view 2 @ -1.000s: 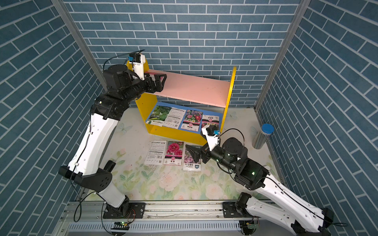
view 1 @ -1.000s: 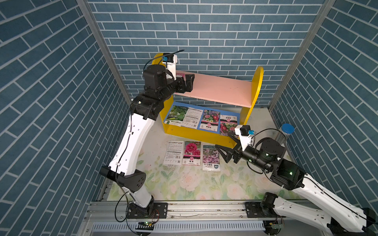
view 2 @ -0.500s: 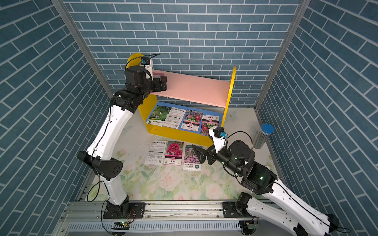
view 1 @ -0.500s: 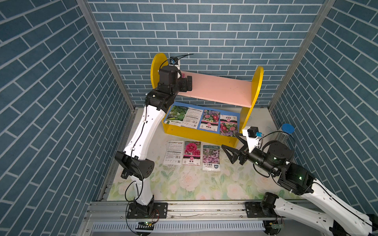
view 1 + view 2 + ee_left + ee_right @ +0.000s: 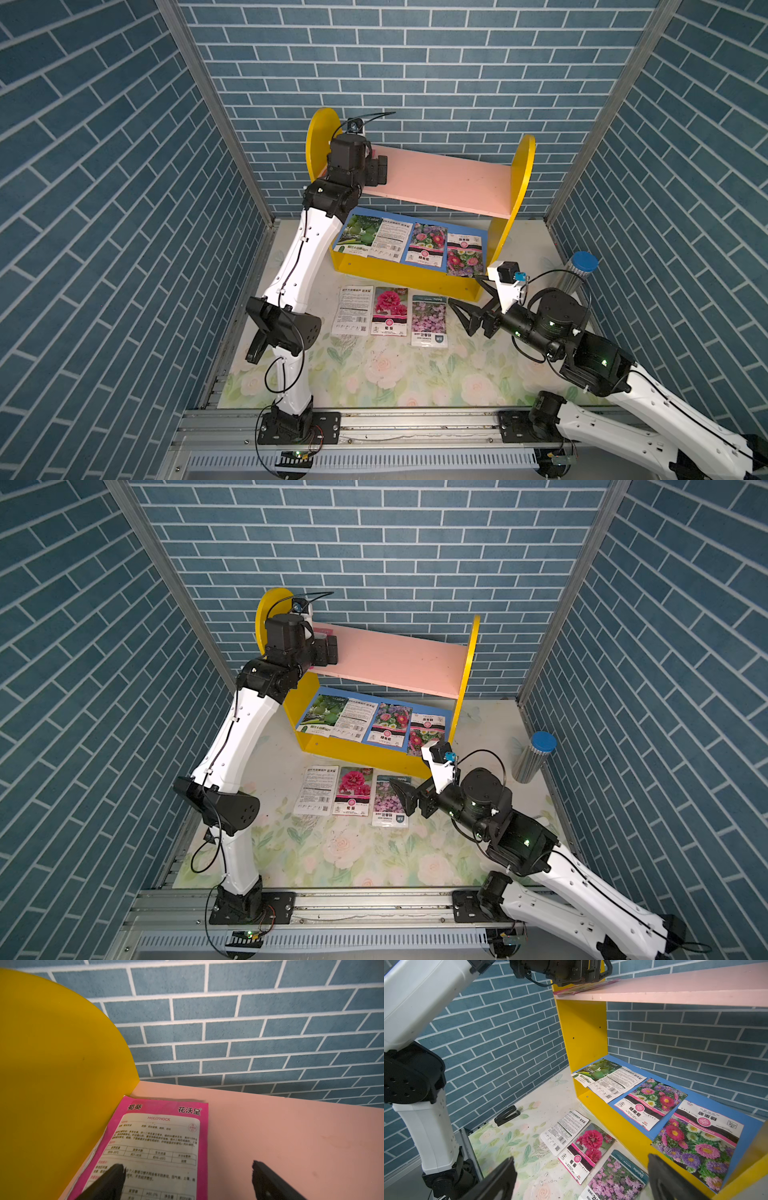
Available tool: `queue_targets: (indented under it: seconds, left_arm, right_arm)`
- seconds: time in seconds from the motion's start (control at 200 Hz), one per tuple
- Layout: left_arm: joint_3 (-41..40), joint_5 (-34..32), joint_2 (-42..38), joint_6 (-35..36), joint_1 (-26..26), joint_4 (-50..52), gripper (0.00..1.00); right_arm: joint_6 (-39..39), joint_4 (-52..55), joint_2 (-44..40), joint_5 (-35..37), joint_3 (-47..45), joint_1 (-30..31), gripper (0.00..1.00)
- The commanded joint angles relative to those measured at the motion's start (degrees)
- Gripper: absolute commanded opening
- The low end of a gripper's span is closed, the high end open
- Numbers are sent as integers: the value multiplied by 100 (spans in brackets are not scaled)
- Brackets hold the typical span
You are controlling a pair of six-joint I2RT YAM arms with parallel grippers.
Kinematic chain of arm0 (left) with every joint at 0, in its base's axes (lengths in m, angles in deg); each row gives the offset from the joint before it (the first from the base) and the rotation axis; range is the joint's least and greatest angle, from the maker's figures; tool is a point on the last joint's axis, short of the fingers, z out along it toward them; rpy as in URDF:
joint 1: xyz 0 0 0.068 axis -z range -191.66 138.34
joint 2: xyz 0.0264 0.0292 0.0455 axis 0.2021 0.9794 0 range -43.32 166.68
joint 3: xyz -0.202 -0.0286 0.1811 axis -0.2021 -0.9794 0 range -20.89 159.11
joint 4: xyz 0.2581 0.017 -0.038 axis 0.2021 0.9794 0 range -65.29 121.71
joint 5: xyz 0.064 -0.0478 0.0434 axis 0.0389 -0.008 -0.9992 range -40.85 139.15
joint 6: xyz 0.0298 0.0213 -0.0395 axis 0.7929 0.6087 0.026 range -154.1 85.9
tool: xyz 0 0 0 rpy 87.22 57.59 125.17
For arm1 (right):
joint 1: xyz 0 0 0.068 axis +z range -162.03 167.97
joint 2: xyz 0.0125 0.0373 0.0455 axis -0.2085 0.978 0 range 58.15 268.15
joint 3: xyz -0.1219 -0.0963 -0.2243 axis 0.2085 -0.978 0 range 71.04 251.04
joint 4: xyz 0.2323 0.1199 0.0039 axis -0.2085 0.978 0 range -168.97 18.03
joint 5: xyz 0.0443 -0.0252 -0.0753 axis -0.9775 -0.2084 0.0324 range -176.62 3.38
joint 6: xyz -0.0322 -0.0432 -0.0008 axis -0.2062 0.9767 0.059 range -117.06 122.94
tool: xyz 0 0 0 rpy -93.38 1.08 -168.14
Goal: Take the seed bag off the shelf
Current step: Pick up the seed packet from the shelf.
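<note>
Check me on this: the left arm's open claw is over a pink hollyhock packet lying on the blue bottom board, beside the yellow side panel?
Not quite. The left wrist view shows the hollyhock packet lying on the pale pink upper board instead. The rest holds: the open left gripper is over it, beside the yellow side panel.

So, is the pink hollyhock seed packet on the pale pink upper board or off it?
On it: the pink seed packet lies flat on the pale pink upper board; the left gripper is open.
</note>
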Motion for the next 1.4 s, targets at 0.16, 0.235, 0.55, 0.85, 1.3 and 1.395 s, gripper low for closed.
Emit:
queue_targets:
  seconds: [0.16, 0.235, 0.55, 0.85, 1.3, 1.395]
  left_arm:
    - [-40, -41, 57, 87, -19, 232, 100]
    - [-93, 7, 48, 62, -17, 311, 100]
    - [-227, 401, -91, -100, 158, 607, 100]
    - [-235, 856, -214, -485, 387, 1007, 100]
    - [-96, 1156, -556, -1043, 529, 1019, 99]
    - [-406, 1042, -882, -956, 527, 362, 100]
  right_arm:
    - [8, -132, -24, 83, -62, 11, 100]
    - [12, -154, -12, 82, -85, 14, 100]
    - [-26, -292, 5, 2, -158, 12, 99]
    - [-82, -321, -117, -61, -242, 11, 99]
    - [-109, -302, -253, -62, -258, 19, 99]
    - [-104, -321, -225, -64, -261, 14, 99]
